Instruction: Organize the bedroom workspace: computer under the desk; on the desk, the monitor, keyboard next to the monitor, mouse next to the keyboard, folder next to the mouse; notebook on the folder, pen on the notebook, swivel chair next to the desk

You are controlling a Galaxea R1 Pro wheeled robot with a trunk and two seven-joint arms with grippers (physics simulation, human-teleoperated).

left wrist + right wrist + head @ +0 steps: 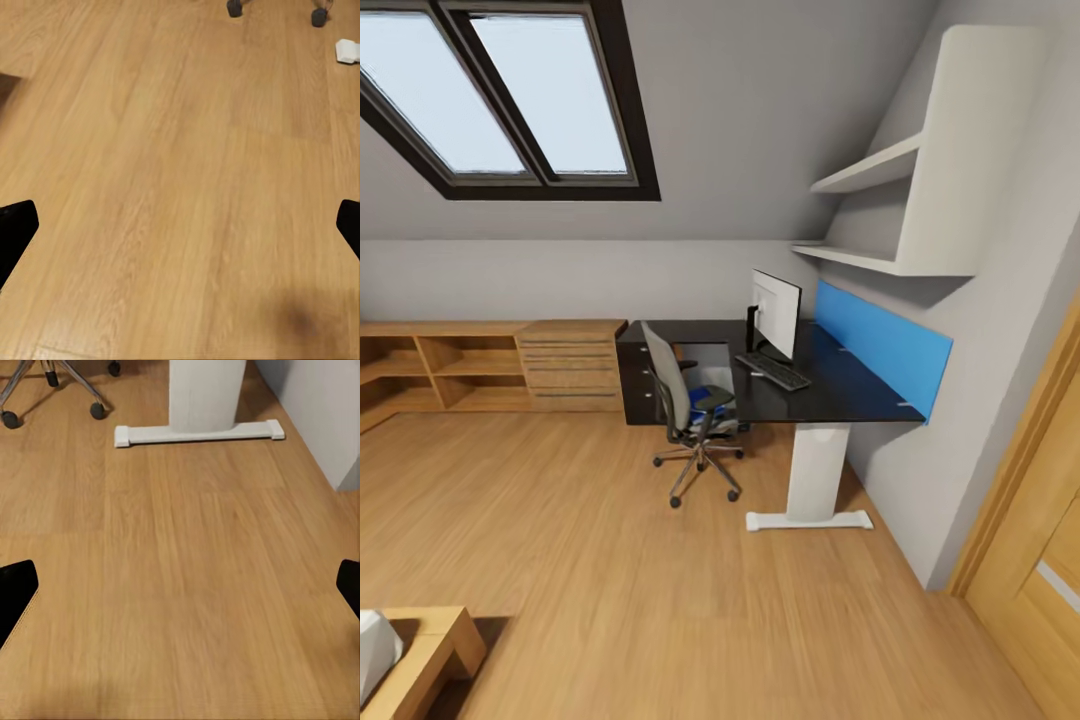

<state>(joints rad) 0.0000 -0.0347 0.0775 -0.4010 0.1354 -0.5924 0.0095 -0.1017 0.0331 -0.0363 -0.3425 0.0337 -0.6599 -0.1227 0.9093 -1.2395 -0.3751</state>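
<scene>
Head view: folder (705,397) on swivel chair (678,392) | both fingers wide apart, empty, well short

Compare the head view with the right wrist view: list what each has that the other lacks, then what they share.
Head view alone: the monitor and keyboard on the black desk top, the blue folder on the swivel chair seat, the skylight, wall shelves and wooden shelving.

Right wrist view alone: the right pincer, its dark fingertips set wide apart above bare floor.

Shared: the desk's white pedestal leg, the swivel chair through its castor base, and the wood floor.
</scene>
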